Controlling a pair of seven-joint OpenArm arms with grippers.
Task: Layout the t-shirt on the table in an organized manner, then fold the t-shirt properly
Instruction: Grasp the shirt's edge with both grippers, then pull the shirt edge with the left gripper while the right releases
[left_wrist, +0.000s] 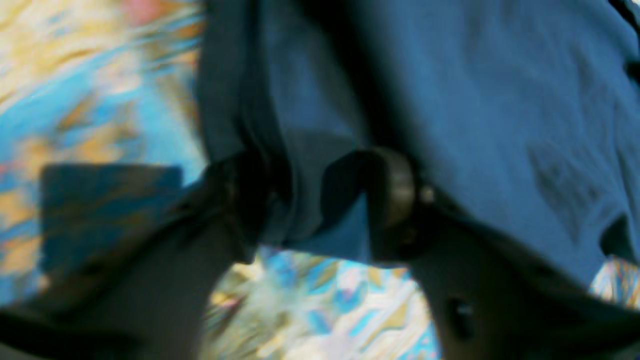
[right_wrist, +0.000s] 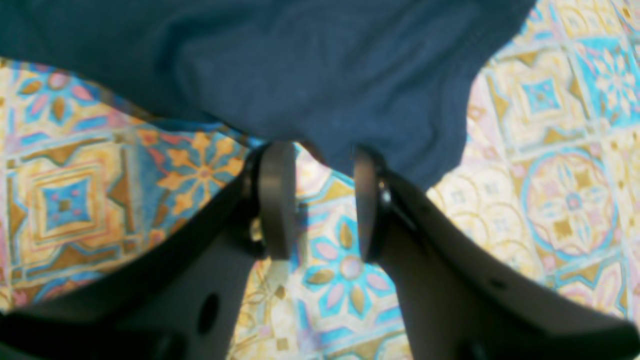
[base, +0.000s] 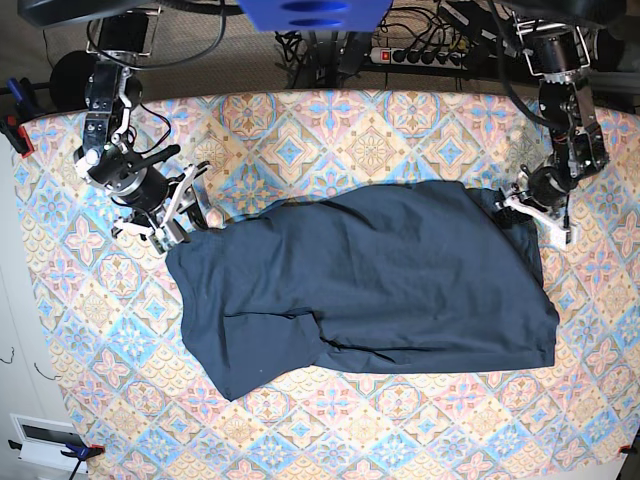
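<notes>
Navy cotton is spread across the middle of the table (base: 300, 120), and this reads as the laying-out step: the t-shirt (base: 370, 285) lies broadly flat but skewed, its lower corner nearest the camera doubled over and a long crease running through the body. Over at the shirt's far corner on the robot's right side, the right gripper (right_wrist: 320, 197) sits with fingers (right_wrist: 275, 200) clearly apart, tiled cloth showing between them, the shirt's edge lying just beyond their tips and not pinched. At the opposite far corner, the left gripper (left_wrist: 320, 200) has a bunched fold of fabric lying between its fingers (left_wrist: 395, 192); they look parted around it, but the view is smeared and I cannot tell whether they press the cloth. Next, I'd judge, both arms need a firm hold on those corners to pull the shirt square and smooth. Collar and sleeves are hard to pick out anywhere, and the left wrist view is blurred throughout.
</notes>
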